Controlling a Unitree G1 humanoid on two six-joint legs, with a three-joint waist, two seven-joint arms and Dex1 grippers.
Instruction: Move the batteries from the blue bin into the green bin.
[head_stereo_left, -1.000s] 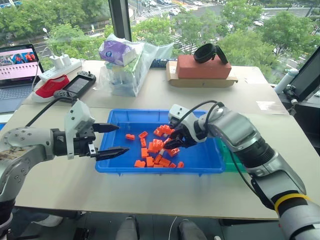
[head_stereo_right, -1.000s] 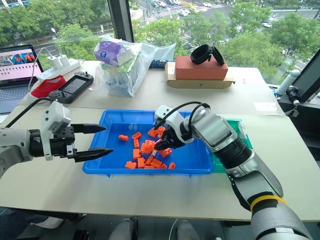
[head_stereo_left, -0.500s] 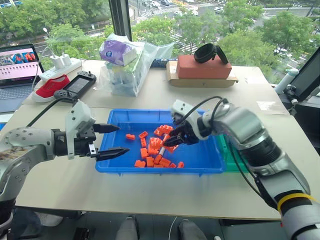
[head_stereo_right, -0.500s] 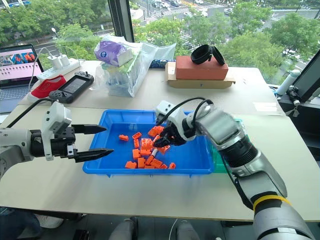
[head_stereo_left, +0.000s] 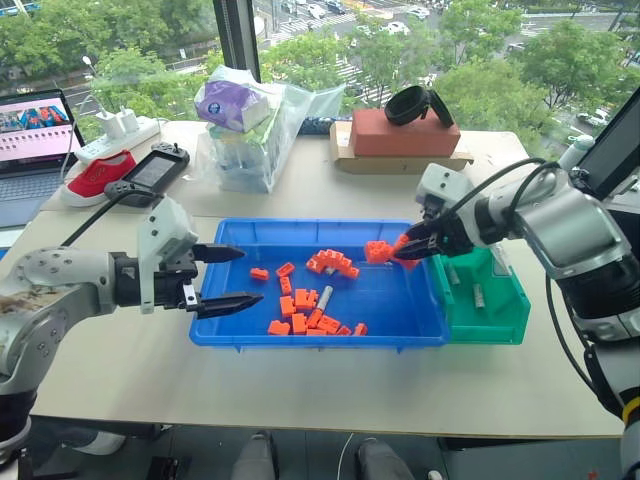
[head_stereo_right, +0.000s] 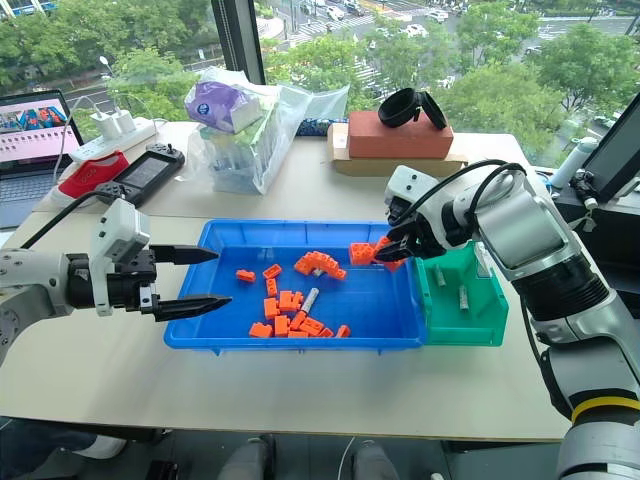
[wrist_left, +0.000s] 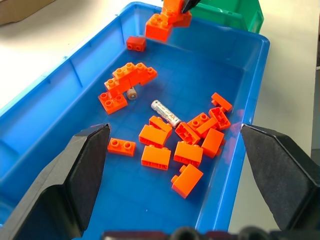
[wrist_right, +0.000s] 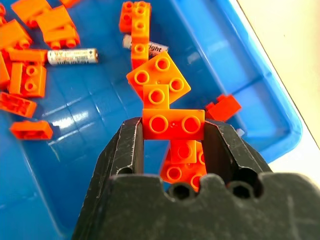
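Oddly, what my right gripper pinches between its two fingers is a clump of orange bricks, not a battery, held up over the blue bin near its end beside the green bin; my left gripper hovers at the blue bin's other end with its fingers spread wide and nothing between them.

As to progress, I judge the job partly done; two batteries already lie in the green bin, while in the blue bin one battery lies bare among the loose bricks and a second is tucked half under a brick chain; more may hide beneath the bricks, I cannot say; so at least those two remain, and the bricks I hold count for nothing toward the task.

For writing, the bare battery's wrapper shows small print I cannot read with certainty; the half-hidden one shows letters that look like "ight"; the green bin's rim label is too small to read.
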